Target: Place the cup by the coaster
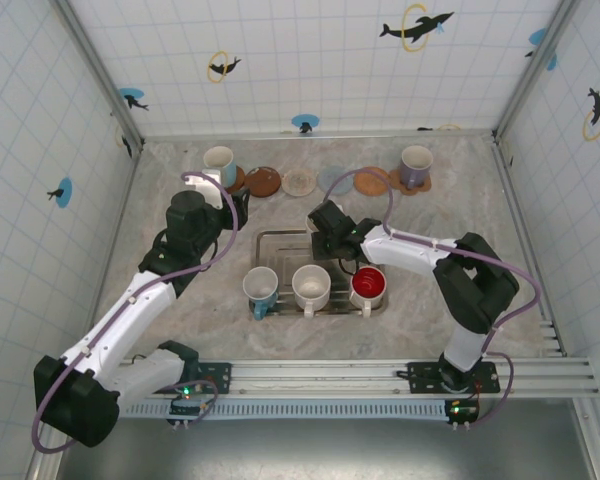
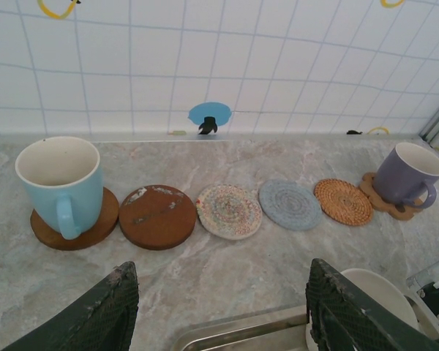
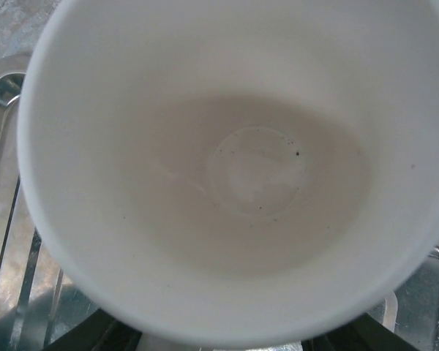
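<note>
We see a silver rack [image 1: 283, 243] on a grey marbled table [image 1: 480, 210]. In the rack are a blue mug [image 1: 261, 288], a cream mug [image 1: 311, 285] and a red mug [image 1: 368, 286]. Over its bars is a white cup [image 3: 234, 175] with dark specks inside. Behind the rack are a dark brown coaster [image 2: 106, 213] under a pale blue mug [image 2: 58, 183], a scuffed reddish coaster [image 2: 157, 217], a pastel woven coaster [image 2: 229, 211], a grey-blue coaster [image 2: 290, 205], an orange woven coaster [image 2: 343, 202] and a lilac mug [image 2: 406, 175].

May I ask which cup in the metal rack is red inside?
The rightmost cup in the near row of the rack; the blue cup and white cup to its left are white inside.
</note>
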### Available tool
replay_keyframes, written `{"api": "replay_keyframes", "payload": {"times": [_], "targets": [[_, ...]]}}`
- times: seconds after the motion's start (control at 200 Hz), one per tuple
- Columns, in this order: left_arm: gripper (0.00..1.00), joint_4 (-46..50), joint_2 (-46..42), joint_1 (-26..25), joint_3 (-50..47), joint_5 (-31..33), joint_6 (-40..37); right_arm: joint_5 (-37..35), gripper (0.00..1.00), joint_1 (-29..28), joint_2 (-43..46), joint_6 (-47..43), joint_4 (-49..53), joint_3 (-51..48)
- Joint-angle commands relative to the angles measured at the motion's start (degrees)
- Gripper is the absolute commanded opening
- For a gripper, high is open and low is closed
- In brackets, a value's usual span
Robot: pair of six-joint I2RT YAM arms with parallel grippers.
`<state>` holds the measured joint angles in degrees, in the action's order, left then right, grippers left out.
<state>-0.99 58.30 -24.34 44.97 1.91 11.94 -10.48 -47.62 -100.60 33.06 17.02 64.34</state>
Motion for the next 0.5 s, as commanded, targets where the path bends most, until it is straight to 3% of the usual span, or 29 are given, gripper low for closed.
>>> {"api": "replay_keyframes", "payload": {"times": [0.0,0.496], "targets": [[0.61,-1.47,0.14,-0.23,-0.23,-0.15,-1.22,-0.87,0.49,0.24,-1.07,0.34,-1.13,2.2],[0.61,-1.38,0.23,-0.21,-0.14,-0.09,-1.22,-1.98,0.27,0.24,-0.39,-0.32,-0.01,2.29]]}}
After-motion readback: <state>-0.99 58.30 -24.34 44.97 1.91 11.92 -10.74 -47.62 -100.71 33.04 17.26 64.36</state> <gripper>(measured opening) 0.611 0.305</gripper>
